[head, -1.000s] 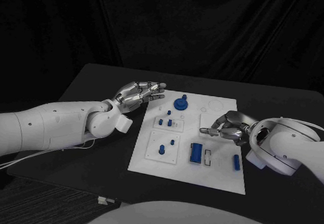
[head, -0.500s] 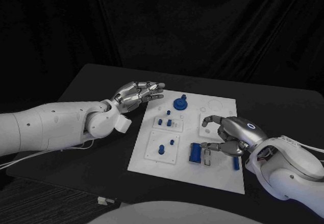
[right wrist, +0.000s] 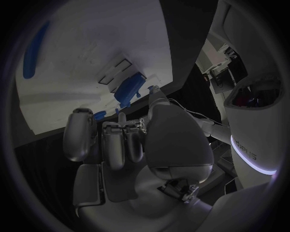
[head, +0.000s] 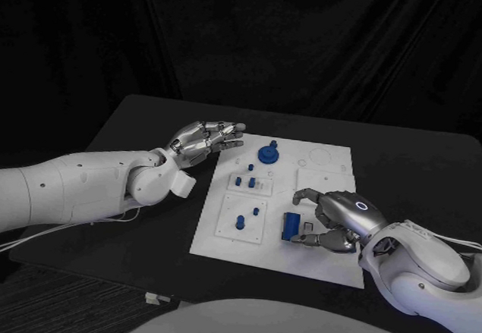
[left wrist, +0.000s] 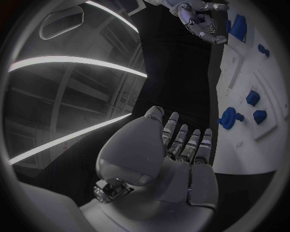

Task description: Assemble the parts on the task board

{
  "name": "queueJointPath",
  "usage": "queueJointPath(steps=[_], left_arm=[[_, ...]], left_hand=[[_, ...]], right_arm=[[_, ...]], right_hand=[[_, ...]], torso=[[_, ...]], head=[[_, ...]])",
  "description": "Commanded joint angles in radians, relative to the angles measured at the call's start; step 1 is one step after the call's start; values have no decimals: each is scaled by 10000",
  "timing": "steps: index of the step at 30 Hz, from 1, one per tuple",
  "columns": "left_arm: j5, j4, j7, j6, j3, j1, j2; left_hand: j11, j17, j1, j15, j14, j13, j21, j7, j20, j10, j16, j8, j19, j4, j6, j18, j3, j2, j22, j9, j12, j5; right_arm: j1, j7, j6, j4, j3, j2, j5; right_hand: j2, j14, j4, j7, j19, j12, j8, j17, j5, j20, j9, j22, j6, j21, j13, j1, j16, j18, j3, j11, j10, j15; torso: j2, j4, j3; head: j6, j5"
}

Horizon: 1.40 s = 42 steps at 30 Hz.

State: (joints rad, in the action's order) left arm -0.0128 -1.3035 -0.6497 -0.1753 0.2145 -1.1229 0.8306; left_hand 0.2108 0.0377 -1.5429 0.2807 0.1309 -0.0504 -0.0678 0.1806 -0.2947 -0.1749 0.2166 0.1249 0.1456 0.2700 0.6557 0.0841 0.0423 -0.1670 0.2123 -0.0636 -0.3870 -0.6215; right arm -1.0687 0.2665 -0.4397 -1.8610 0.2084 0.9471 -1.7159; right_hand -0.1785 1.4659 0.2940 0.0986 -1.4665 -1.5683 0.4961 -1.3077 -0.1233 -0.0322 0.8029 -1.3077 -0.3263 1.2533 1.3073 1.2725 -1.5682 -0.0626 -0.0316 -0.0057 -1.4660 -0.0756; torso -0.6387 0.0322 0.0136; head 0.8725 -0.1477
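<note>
Our right hand [head: 331, 218] hovers low over the task board [head: 275, 248], fingers [head: 305, 193] curled apart around the blue block [head: 291, 226], nothing pinched yet, we judge. Our left hand [head: 208, 139] waits beside the board's far corner above the desk [head: 145, 123], fingers spread, holding nothing.

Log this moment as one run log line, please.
left robot hand: open, beside task board far corner | right robot hand: curled over near-right parts, grasp unclear | blue block: on board by its fingers

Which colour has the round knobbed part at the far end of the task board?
Blue round knobbed part; head view shows it best.
</note>
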Motion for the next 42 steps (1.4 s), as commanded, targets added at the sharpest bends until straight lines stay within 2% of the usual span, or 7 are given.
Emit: queueJointPath(steps=[1, 7, 27, 29, 36, 40, 42], left_arm=[[58, -24, -133, -137, -10, 15, -4], [58, -45, -225, -149, -10, 17, 8], [58, -111, -387, -302, -10, 24, 24], [58, -108, -371, -305, -10, 25, 24], [58, -93, -314, -320, -10, 28, 15], [58, -86, -285, -329, -10, 29, 7], [58, -83, -263, -339, -10, 31, 0]], left_hand=[[23, 13, -37, 58, 1, -13, 48, 403, 14, -81, 55, 45, -27, -4, 60, -104, -109, 42, 0, -13, -28, -78], [19, 13, -63, 55, 3, -13, 40, 400, 14, -86, 62, 52, -8, -13, 78, -99, -167, 16, 19, -14, -29, -102], [2, 23, -114, 52, 44, -19, 28, 381, 12, -122, 113, 79, 23, -44, 149, -91, -264, 12, 38, -21, -62, -138], [2, 23, -115, 52, 43, -18, 30, 381, 12, -122, 110, 77, 18, -45, 135, -91, -267, 13, 29, -19, -61, -139], [4, 21, -116, 53, 40, -17, 37, 385, 12, -119, 101, 73, 4, -45, 117, -91, -276, 17, 7, -17, -49, -140], [4, 21, -116, 53, 40, -17, 37, 385, 12, -119, 101, 73, 4, -45, 117, -91, -276, 17, 7, -17, -49, -140], [5, 22, -116, 54, 44, -16, 39, 387, 12, -117, 109, 72, 1, -45, 111, -92, -280, 17, 2, -16, -44, -140]], right_arm=[[68, 381, 87, 13, -5, -39, -410], [147, 611, 196, 31, -5, -107, -515], [389, 812, 413, 274, -6, -318, -599], [400, 791, 385, 301, -6, -331, -599], [421, 772, 332, 361, -6, -379, -600], [426, 738, 261, 379, -6, -394, -600], [428, 697, 217, 384, -6, -396, -600]], right_hand=[[-183, 1014, 33, 26, -31, -25, 162, -2469, 63, -88, -40, -1725, 176, -80, 2635, -34, 31, -41, -109, 86, -1048, 119], [-448, 992, 49, 110, 23, -25, 524, -2371, 84, -134, -72, -1680, 585, -250, 2635, -91, 66, -69, -326, 156, -1048, 176], [424, 980, -55, 146, 84, -25, 2240, -2318, -2335, -203, -546, -1615, 1028, -563, 2635, 636, 88, -124, 253, 197, -1048, 227], [576, 980, -86, 112, 79, -25, 2680, -2316, -3010, -191, -523, -1618, 987, -571, 2635, 653, 89, -123, 291, 180, -1048, 204], [646, 977, -85, 95, 79, -25, 2976, -2303, -3338, -178, -557, -1615, 1079, -600, 2635, 600, 95, -127, 275, 164, -1048, 187], [750, 982, -94, 60, 62, -25, 3438, -2321, -4399, -154, -701, -1624, 1046, -593, 2635, 540, 88, -124, 309, 129, -1048, 165], [852, 983, -64, 39, 53, -25, 3693, -2325, -5262, -138, -856, -1629, 915, -592, 2635, 320, 87, -122, 346, 109, -1048, 148]], torso=[[2, 11, 1], [0, 6, -3], [0, 7, -3], [-2, 8, -4], [-2, 8, -2], [2, 4, -5], [1, 7, -5]], head=[[1, 22], [1, 16], [1, 5], [1, 3], [1, 4], [1, -18], [1, -24]])
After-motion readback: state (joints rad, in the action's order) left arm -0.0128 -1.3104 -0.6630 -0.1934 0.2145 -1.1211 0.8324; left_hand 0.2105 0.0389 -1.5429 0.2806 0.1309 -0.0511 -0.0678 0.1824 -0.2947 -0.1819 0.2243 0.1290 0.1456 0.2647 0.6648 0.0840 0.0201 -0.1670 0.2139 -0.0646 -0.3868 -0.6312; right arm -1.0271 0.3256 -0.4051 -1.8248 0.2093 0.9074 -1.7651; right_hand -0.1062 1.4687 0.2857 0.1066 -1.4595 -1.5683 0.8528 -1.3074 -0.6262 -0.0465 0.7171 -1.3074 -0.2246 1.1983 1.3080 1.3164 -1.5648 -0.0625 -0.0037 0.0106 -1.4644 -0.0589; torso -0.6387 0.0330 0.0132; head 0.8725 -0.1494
